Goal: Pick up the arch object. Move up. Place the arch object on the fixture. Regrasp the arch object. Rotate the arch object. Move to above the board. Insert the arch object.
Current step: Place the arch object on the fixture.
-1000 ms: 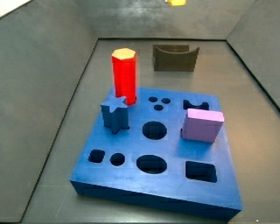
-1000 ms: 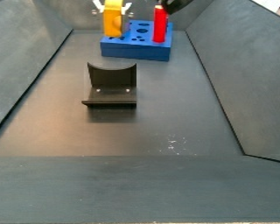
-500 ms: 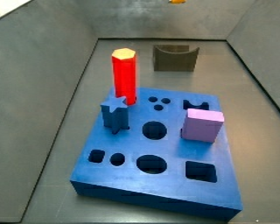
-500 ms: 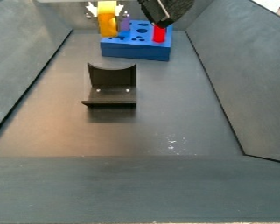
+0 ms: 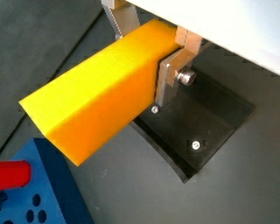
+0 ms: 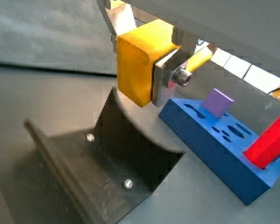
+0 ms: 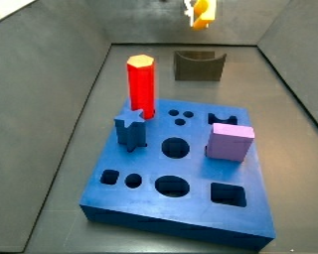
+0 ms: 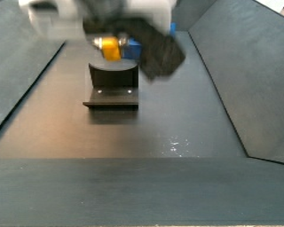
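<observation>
- Wrist views both show the arch object [image 5: 101, 96] clamped between the gripper [image 5: 149, 39] fingers; its yellow and orange faces fill much of the picture, and a silver finger plate [image 5: 171, 74] presses flat against one side.
- It hangs in the air, clear of the floor, and the fixture [image 5: 201, 131] lies below and just beyond it; in a wrist view the dark bracket's base plate [image 6: 108, 171] sits right under the block [image 6: 143, 61].
- From a side view the piece [image 7: 199, 11] is small, at the top edge of the picture, above the fixture [image 7: 199, 64] at the far end of the floor.
- Another side view has the block [image 8: 107, 46] over the upright part of the fixture [image 8: 111, 86], with the blurred arm [image 8: 121, 22] around it.
- Beyond the fixture lies the board [image 7: 189, 169], a blue slab with many holes.
- On the board stand a red pillar [image 7: 142, 84], a lilac cube [image 7: 231, 140] and a blue star piece [image 7: 130, 132].
- Part of the board [image 6: 224, 149] also shows in a wrist view, beside the fixture.
</observation>
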Available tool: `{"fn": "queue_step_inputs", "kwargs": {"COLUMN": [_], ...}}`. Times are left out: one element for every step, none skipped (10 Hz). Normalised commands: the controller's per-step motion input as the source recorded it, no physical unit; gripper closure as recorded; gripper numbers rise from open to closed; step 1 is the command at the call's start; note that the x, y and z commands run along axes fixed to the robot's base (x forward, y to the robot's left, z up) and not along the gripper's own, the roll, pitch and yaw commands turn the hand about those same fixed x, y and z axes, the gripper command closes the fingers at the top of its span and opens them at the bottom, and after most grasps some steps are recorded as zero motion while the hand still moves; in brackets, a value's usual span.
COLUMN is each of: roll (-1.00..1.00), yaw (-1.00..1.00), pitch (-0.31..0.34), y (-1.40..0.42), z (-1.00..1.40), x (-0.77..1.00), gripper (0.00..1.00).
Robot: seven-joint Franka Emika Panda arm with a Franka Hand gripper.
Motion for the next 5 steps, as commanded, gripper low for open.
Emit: {"fn": "queue_step_inputs", "kwargs": {"roll": [-0.96, -0.74, -0.58, -0.36, -0.28], "yaw": [-0.17, -0.16, -0.15, -0.13, -0.12], "pitch": [0.062, 0.043, 0.028, 0.021, 0.017], "y": [0.11, 0.12, 0.13, 0.11, 0.09], "z": [-1.0, -1.0, -1.0, -0.81, -0.67], "x": [0.16, 0.18, 0.19, 0.17, 0.15], "gripper": [1.0, 1.0, 1.0, 1.0, 1.0]}}
